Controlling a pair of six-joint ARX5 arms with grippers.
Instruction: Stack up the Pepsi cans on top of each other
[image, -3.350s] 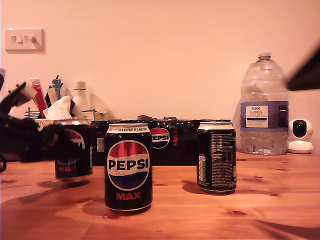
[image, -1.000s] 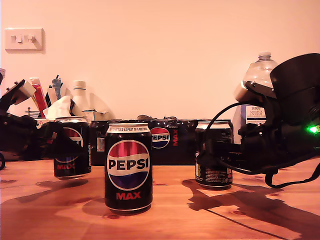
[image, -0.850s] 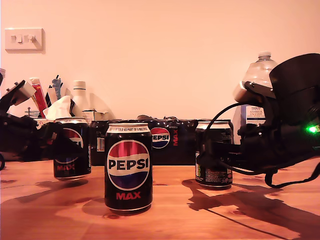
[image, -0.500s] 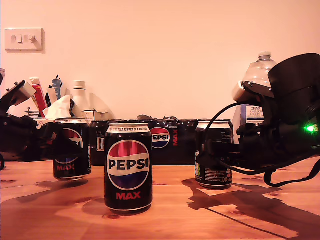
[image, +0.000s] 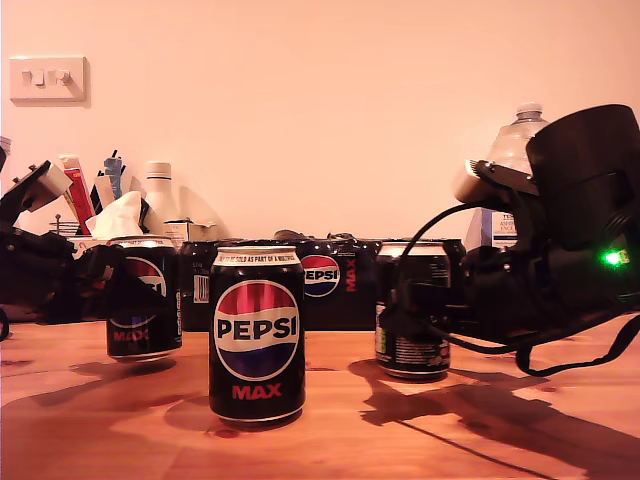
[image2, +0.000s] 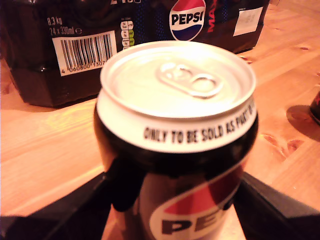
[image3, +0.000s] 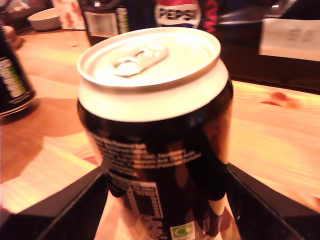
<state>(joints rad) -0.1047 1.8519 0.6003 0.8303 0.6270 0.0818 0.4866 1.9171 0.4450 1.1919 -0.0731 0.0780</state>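
Three Pepsi cans stand on the table, each upright with its long axis vertical and its silver top up. The middle can is nearest the exterior camera, logo facing it, free of both grippers. Taking this can as the landmark: the first can stands behind it toward the exterior view's left, logo also toward the camera; the third can stands behind it toward the exterior view's right, its small print turned to the camera. The three are well apart, none stacked.

My first gripper is clamped on the first can, a black finger pressed on either flank below the rim, pull tab up. In the exterior view this gripper reaches in from the left edge, and the can's base appears slightly above the table, though I cannot be sure.

My second gripper grasps the third can the same way, a finger at each side of the body. In the exterior view it comes in from the right, with looping cables and a green light on the arm.

Behind the middle can lies one wide black multipack against the wall. Beyond it, to the exterior view's right, one large water bottle rises behind the arm; to the left stand a white bottle and a holder of pens, with a light switch on the wall above.
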